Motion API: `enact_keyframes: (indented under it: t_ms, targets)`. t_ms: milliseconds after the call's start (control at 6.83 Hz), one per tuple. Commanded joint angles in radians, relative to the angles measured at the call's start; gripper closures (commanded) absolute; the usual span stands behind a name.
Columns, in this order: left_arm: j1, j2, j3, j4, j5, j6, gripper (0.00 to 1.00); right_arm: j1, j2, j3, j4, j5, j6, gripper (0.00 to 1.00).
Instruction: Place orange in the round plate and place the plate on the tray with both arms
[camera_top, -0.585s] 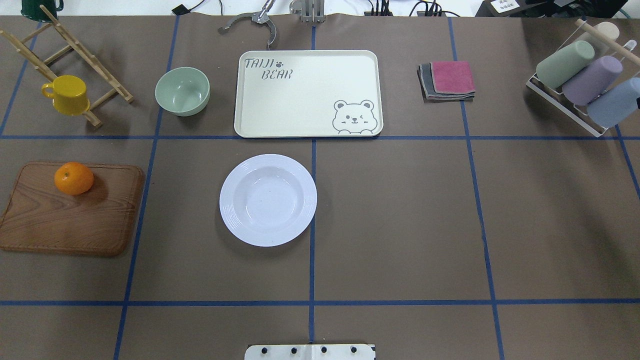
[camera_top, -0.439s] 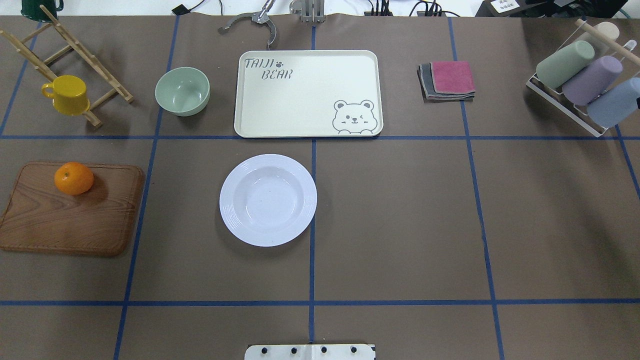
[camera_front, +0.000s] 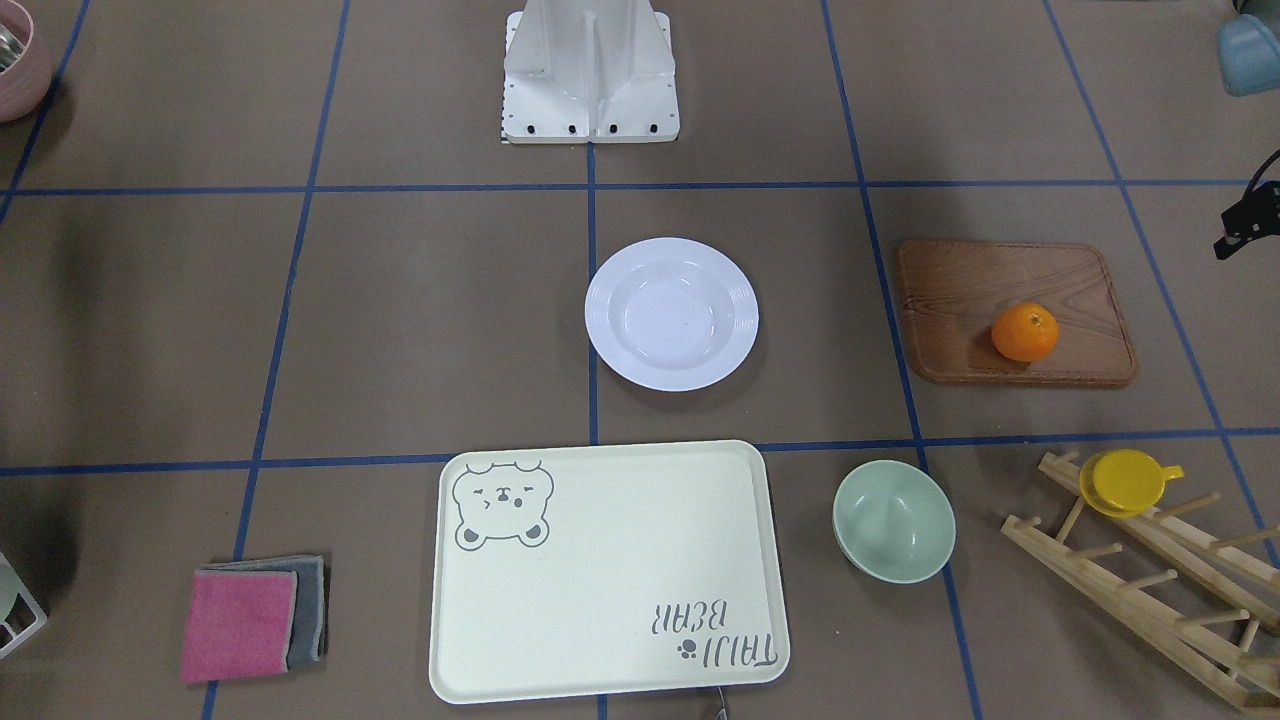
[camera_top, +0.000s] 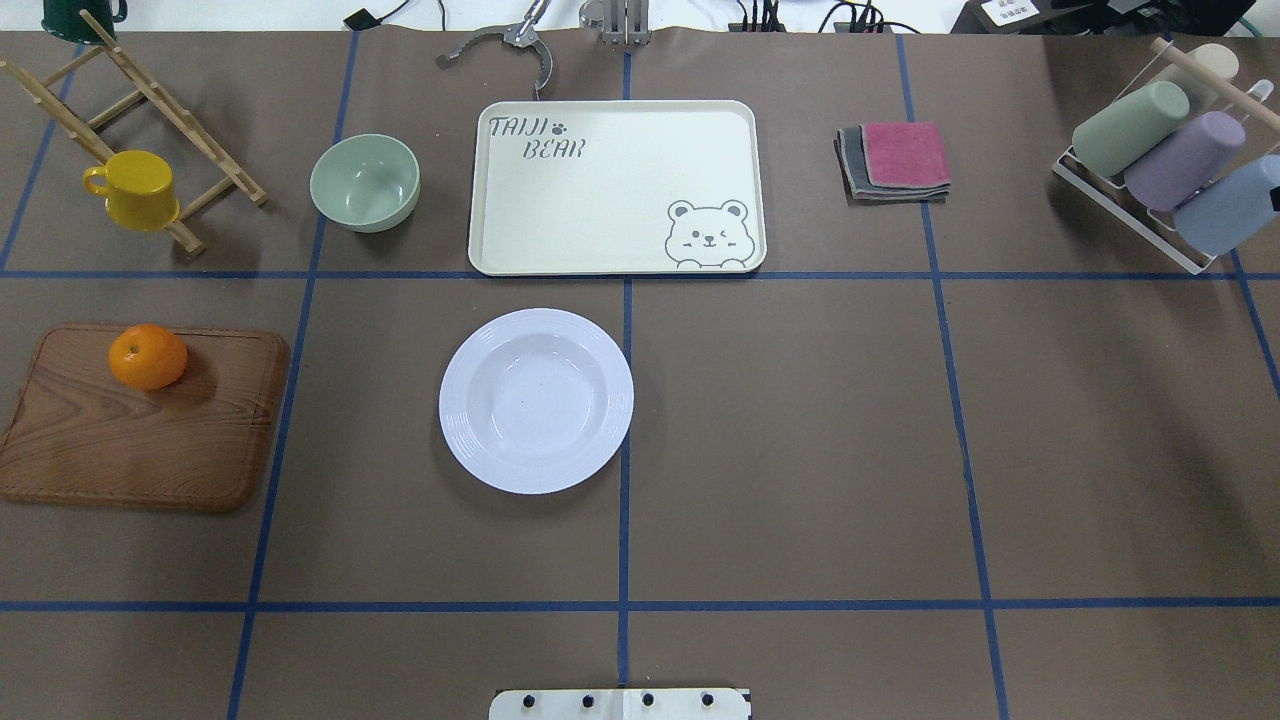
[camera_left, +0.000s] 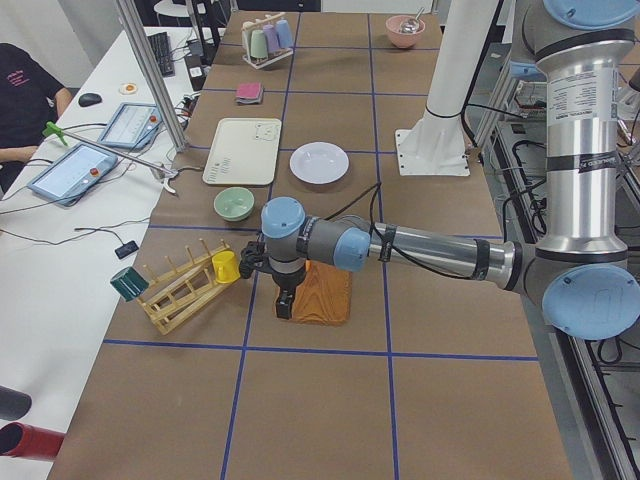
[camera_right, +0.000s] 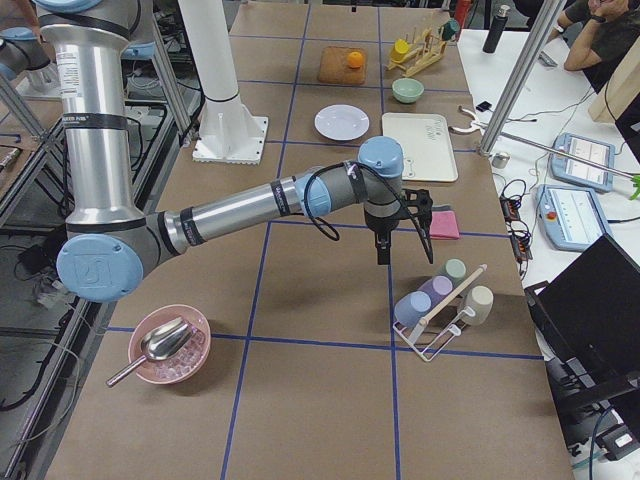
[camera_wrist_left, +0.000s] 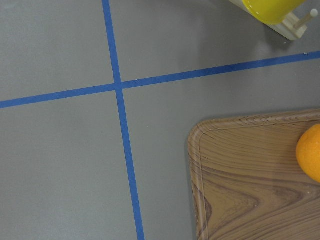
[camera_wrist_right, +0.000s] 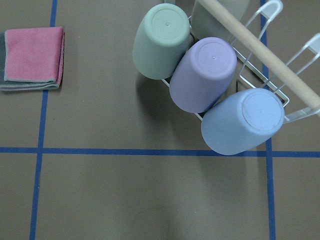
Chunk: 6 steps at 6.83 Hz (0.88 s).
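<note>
The orange (camera_top: 147, 356) lies on the far part of a wooden board (camera_top: 130, 440). The round plate (camera_top: 455, 400) sits bare at the table's middle, with the tray (camera_top: 615, 190) just behind it, also bare. My left gripper (camera_left: 285, 303) hangs over the table beside the board's outer end; its wrist view catches only the edge of the orange (camera_wrist_left: 310, 152). My right gripper (camera_right: 383, 252) hangs near the cup rack at the table's right end. Only the side views show either gripper whole, and both are open.
A pale-green bowl (camera_top: 365, 182) stands left of the tray. A yellow cup (camera_top: 135, 188) hangs on a wooden rack (camera_top: 200, 150). Folded cloths (camera_top: 895, 160) lie right of the tray, and a wire rack of tumblers (camera_top: 1160, 160) stands far right. A person sits at a side desk.
A small dark piece at the overhead view's right edge, over the blue tumbler, still shows. Nothing on the table has moved.
</note>
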<state>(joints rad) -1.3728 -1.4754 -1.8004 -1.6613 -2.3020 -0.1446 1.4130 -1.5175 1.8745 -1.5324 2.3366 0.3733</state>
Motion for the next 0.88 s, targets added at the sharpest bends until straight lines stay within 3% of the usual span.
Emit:
enact_keyframes:
  t_ms: [0,146,293,439,585,732]
  targets:
    - [0.006,-0.019,-0.005,0.000,-0.001,-0.059,0.01,-0.009,0.049,0.014,0.000,0.068,0.057,0.00]
    - [0.012,-0.031,-0.010,-0.017,-0.008,-0.119,0.01,-0.034,0.077,0.009,0.000,0.166,0.158,0.00]
    - [0.012,-0.032,0.001,-0.064,-0.017,-0.141,0.01,-0.101,0.120,0.018,0.003,0.188,0.212,0.00]
    - [0.029,-0.045,0.001,-0.070,-0.017,-0.212,0.01,-0.155,0.134,0.023,0.103,0.188,0.260,0.00]
    - [0.068,-0.045,0.004,-0.102,-0.011,-0.245,0.02,-0.249,0.138,0.011,0.283,0.178,0.467,0.00]
    - [0.098,-0.045,0.021,-0.141,-0.004,-0.301,0.02,-0.357,0.199,-0.027,0.499,0.094,0.733,0.00]
